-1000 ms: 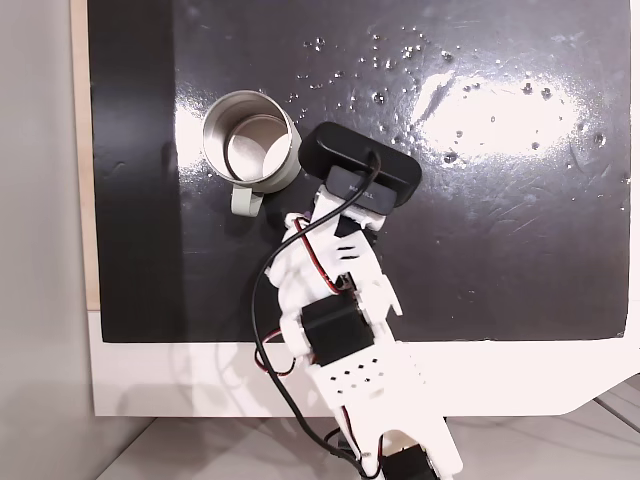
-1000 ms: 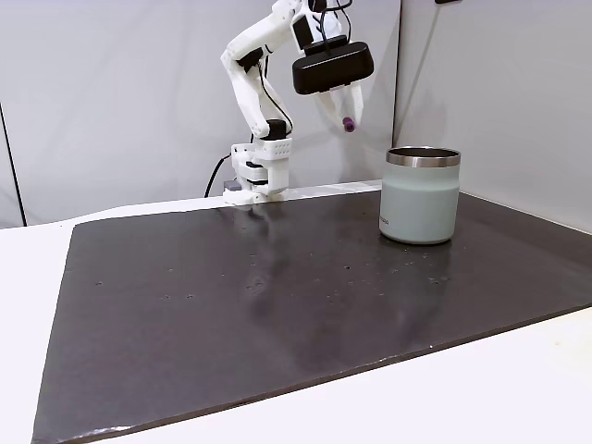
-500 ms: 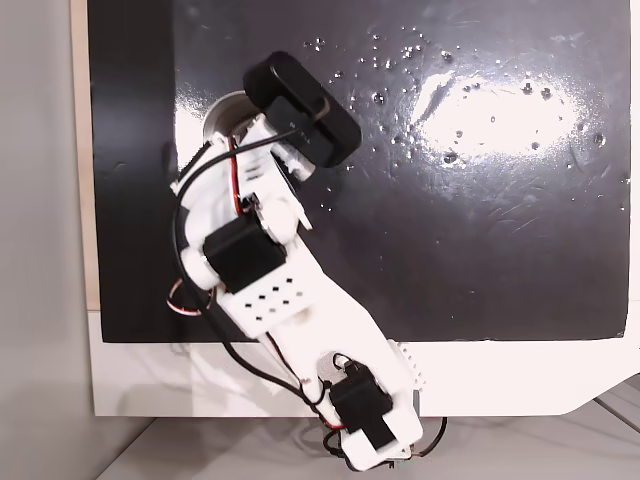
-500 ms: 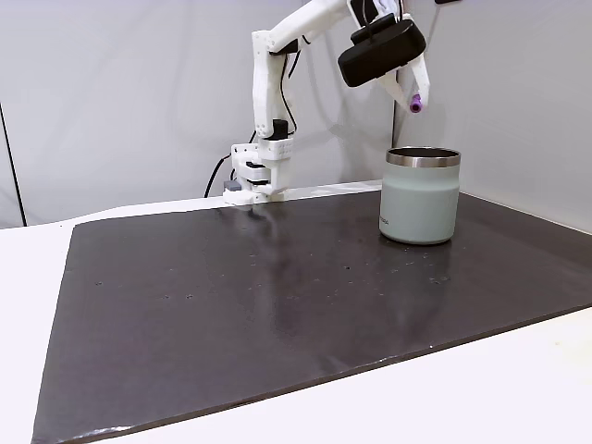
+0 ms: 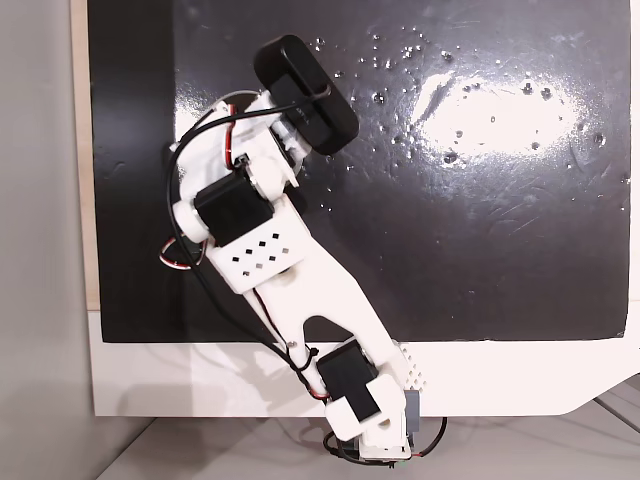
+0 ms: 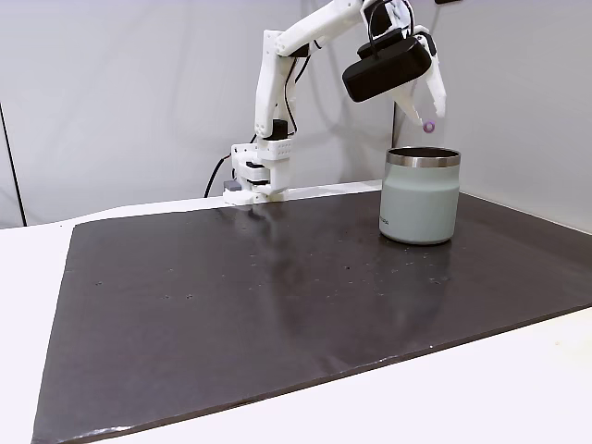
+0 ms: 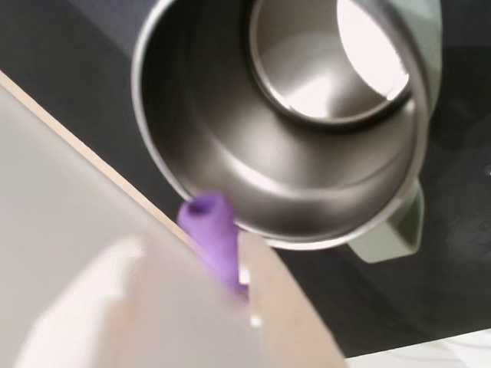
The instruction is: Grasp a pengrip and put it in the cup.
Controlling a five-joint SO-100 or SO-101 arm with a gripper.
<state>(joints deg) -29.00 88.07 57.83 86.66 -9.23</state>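
1. The worktop (image 6: 277, 305) carried a dark mat, with the cup (image 6: 421, 196) standing upright on it.
2. The arm (image 5: 290, 280) reached over the cup, covering most of it in a fixed view from above.
3. The jaws (image 6: 427, 116) hung just above the cup's rim, releasing the pengrip.
4. The pengrip (image 7: 213, 234) pointed toward the cup's opening, above its rim and not yet inside.

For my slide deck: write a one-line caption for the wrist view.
Gripper releasing the purple pengrip just over the near rim of the empty cup.
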